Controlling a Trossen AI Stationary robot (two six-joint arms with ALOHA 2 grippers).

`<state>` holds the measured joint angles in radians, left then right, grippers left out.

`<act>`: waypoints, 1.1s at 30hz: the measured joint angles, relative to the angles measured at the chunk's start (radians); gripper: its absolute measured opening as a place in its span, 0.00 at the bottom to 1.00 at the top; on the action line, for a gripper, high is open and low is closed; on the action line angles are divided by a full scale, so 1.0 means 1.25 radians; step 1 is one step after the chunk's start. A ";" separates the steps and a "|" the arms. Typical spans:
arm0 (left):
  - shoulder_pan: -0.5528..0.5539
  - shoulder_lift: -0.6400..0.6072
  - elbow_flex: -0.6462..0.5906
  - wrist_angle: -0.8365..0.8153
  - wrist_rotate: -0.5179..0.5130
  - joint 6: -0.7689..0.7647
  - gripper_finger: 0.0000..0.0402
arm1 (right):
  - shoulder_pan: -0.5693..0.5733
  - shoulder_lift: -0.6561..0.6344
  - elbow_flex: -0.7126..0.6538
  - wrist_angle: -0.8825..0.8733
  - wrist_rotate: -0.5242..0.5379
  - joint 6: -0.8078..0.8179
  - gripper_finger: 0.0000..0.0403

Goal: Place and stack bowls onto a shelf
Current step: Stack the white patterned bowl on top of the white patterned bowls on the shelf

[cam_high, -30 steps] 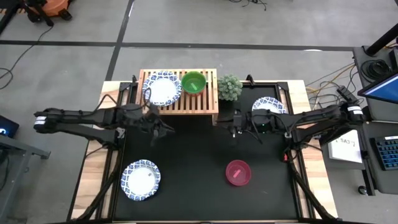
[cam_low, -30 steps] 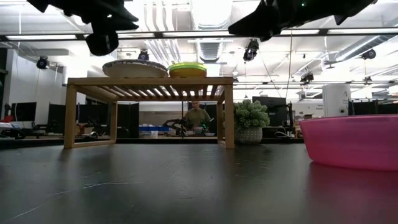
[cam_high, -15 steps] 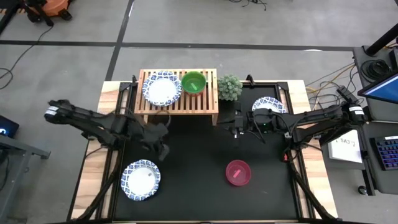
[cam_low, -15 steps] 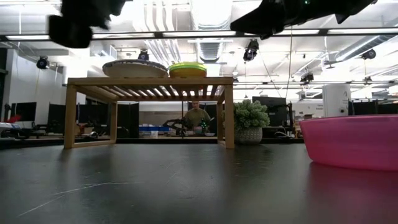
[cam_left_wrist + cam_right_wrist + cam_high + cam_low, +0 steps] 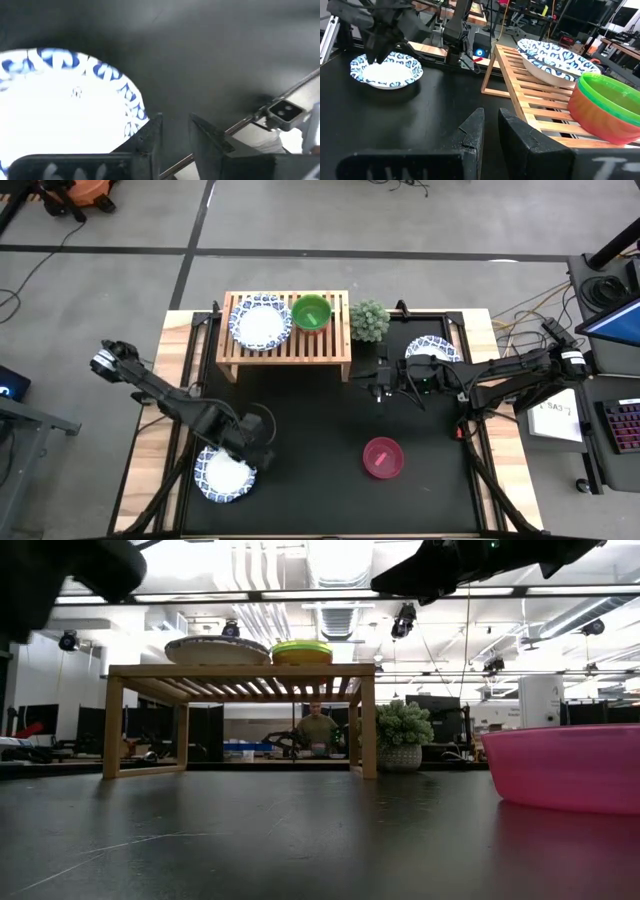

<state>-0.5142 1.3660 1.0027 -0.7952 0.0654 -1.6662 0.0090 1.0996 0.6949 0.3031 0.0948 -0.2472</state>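
Hovering my left gripper at the edge of the patterned bowl near the table's front left, I have nothing in its fingers, which stand slightly apart with only dark table showing between them. My right gripper waits in mid-table, just in front of the shelf, its fingers nearly together and holding nothing. As I judge it, the job is partly done: on the shelf sits at least one patterned bowl, perhaps more stacked under it, though I cannot tell how many. Beside it is the green bowl, and my right wrist view shows it nested in a red bowl. Still on the table are the bowl by my left gripper, another patterned bowl partly hidden under my right arm, and the magenta bowl at front right. I see no blue bowl anywhere. Those three still need shelving.
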 joint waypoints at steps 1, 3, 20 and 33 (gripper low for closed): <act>-0.011 0.006 0.000 -0.001 0.000 -0.019 0.21 | 0.000 0.000 0.000 0.000 0.000 0.000 0.12; -0.031 0.019 0.000 -0.004 0.000 -0.057 0.25 | 0.000 0.000 0.000 0.001 -0.001 0.000 0.12; -0.110 0.192 0.096 -0.106 -0.001 -0.140 0.40 | 0.000 0.000 0.000 0.020 -0.043 0.003 0.12; -0.116 0.259 0.125 -0.125 0.003 -0.117 0.40 | 0.000 0.000 0.000 0.020 -0.043 -0.004 0.12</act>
<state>-0.6598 1.6903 1.1586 -0.9520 0.0689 -1.8126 0.0090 1.0996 0.6949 0.3276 0.0414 -0.2516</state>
